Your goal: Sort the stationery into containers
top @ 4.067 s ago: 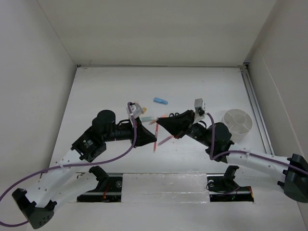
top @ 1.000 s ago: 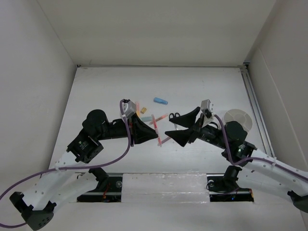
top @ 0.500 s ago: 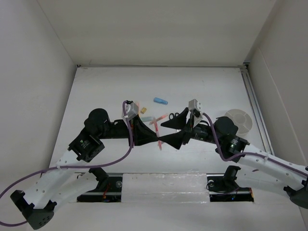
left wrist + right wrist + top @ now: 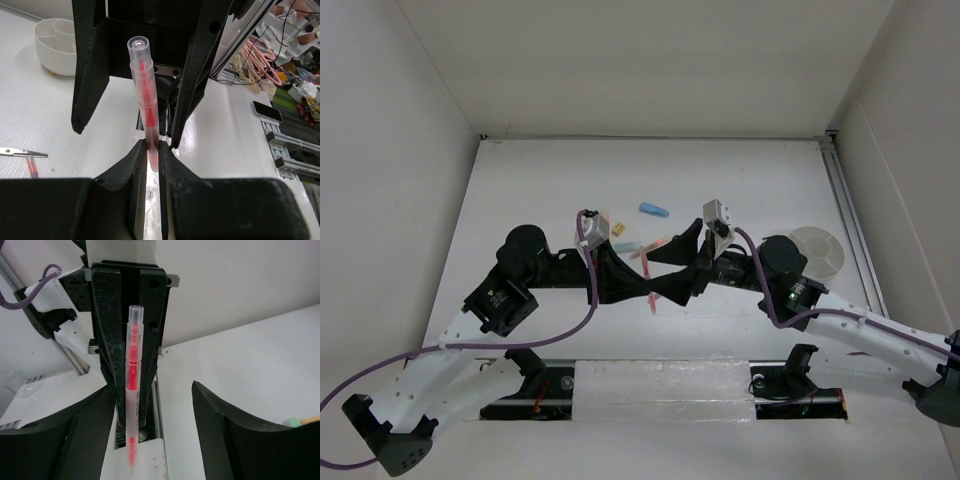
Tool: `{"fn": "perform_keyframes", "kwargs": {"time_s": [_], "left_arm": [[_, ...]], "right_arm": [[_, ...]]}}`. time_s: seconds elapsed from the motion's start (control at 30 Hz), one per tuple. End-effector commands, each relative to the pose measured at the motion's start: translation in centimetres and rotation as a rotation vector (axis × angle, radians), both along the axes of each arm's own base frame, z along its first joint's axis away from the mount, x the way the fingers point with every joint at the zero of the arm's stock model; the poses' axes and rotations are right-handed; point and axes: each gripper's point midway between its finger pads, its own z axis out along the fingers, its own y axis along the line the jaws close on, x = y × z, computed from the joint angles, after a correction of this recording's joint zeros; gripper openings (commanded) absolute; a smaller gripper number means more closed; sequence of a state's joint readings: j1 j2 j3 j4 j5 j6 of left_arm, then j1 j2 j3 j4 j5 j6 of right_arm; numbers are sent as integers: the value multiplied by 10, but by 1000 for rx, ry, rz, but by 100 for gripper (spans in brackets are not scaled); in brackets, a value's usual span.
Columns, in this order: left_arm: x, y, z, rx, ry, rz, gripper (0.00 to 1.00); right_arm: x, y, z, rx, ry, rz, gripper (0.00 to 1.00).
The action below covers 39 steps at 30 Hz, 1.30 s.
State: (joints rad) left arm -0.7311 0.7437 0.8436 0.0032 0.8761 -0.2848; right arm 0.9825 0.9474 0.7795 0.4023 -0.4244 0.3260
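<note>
Left wrist view: the left pincer (image 4: 152, 150) clamps the pink pen (image 4: 144, 90) near its middle, presenting it between the spread fingers of the right pincer (image 4: 153, 386), probably a handover toward the white cup (image 4: 50, 56).

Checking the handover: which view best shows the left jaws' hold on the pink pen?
Left wrist: left gripper pinching the pink pen, close up. Right wrist shows the pen between the right gripper's open jaws, pinch unclear. Top external: only pink slivers.
</note>
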Motion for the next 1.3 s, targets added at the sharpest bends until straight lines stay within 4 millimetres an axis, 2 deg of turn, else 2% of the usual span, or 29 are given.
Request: {"fn": "perform_keyframes", "kwargs": {"time_s": [0.0,0.03,0.17,0.3,0.33,0.47,0.57,0.67,1.0,1.07,1.1,1.13,1.27], "left_arm": [[-5,1,13,-39,-61,-33,0],[-5,1,13,-39,-61,-33,0],[-6,1,13,-39,-61,-42,0],[-7,1,12,-33,-54,-42,0],[-7,1,12,-33,-54,-42,0],[-6,1,11,-33,-63,-42,0],[-5,1,11,-33,-63,-33,0],[-3,1,12,-33,-63,-22,0],[2,1,16,-38,-52,9,0],[2,1,16,-38,-52,9,8],[4,0,16,-38,-52,21,25],[4,0,16,-38,-52,21,25],[4,2,18,-46,-61,32,49]], "right_arm": [[-7,0,38,103,-56,40,67],[-7,-1,44,118,-66,40,67],[-6,3,42,115,-68,49,57],[-7,3,44,125,-65,52,34],[-7,3,44,125,-65,52,25],[-4,2,47,136,-66,34,15],[-4,1,46,138,-63,26,1],[-3,2,36,122,-52,25,0],[-7,-5,36,130,-106,0,0],[-8,-4,36,130,-113,-3,0],[-6,-5,37,132,-110,-15,0],[-6,-5,37,132,-110,-15,0],[-9,-6,35,139,-110,-14,0]]}}
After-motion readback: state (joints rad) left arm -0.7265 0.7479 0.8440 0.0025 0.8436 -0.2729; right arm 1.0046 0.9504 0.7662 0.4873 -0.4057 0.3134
